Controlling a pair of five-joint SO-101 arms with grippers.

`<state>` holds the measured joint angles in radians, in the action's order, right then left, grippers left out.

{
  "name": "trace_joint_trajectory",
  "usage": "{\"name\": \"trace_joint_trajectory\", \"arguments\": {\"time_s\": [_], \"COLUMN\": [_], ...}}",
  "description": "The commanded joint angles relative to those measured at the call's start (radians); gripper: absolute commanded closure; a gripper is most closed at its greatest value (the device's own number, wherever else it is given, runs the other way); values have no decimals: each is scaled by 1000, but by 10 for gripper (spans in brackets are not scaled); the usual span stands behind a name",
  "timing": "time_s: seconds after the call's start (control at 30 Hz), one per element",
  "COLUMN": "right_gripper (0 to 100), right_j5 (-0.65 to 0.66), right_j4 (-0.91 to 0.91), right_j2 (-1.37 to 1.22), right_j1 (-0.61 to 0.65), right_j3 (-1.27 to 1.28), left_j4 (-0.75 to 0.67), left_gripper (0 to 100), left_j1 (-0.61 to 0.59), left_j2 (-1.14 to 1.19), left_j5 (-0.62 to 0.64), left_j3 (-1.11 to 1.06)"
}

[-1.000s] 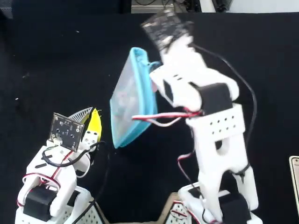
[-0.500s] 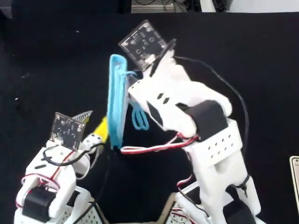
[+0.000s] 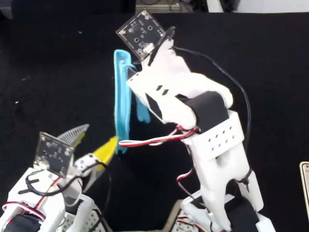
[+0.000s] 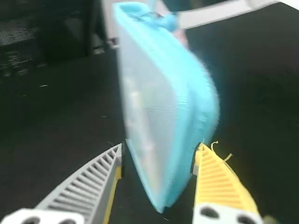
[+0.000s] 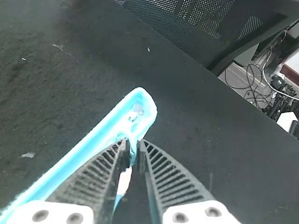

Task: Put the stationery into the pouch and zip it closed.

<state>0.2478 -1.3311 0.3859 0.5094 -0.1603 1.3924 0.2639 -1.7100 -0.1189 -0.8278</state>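
Upright pouch (image 3: 121, 96) right before the spread left claw (image 3: 99, 135)

Beyond the black table (image 3: 270, 72) stand a black mesh chair back (image 5: 201, 18) and tangled cables (image 5: 261, 79).

Bright, even light falls from above in the high view: the white right arm (image 3: 212, 145) is close to washed out, while the black table (image 3: 48, 72) soaks up the light and shows hardly any shadow. In the right wrist view the table looks grey under grazing light, the pouch (image 5: 135, 109) shines along its rim, and the room behind (image 5: 280, 74) glares white. In the left wrist view pale glare spreads over the pouch's clear face.
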Motion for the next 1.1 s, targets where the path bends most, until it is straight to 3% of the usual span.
{"name": "trace_joint_trajectory", "arguments": {"time_s": [0.0,0.13,0.3,0.4,0.53,0.7,0.83,1.07], "right_gripper": [986,986,986,986,986,986,986,986], "right_j5": [-3,-2,2,3,3,3,3,2], "right_j4": [3,-3,-25,-54,-48,-46,-46,-49], "right_j2": [-4,2,2,4,2,2,2,4], "right_j1": [14,15,14,12,11,11,-8,-115], "right_j3": [-48,-48,-47,-47,-21,-2,-2,-2], "left_j4": [5,-161,-439,-509,-512,-512,-505,-333], "left_gripper": [749,749,749,749,773,978,970,970], "left_j1": [216,248,96,8,7,45,44,42], "left_j2": [8,12,14,6,6,6,6,11], "left_j5": [-6,8,26,26,26,12,-14,-169], "left_j3": [38,-99,-331,-392,-392,-381,-346,-180]}}
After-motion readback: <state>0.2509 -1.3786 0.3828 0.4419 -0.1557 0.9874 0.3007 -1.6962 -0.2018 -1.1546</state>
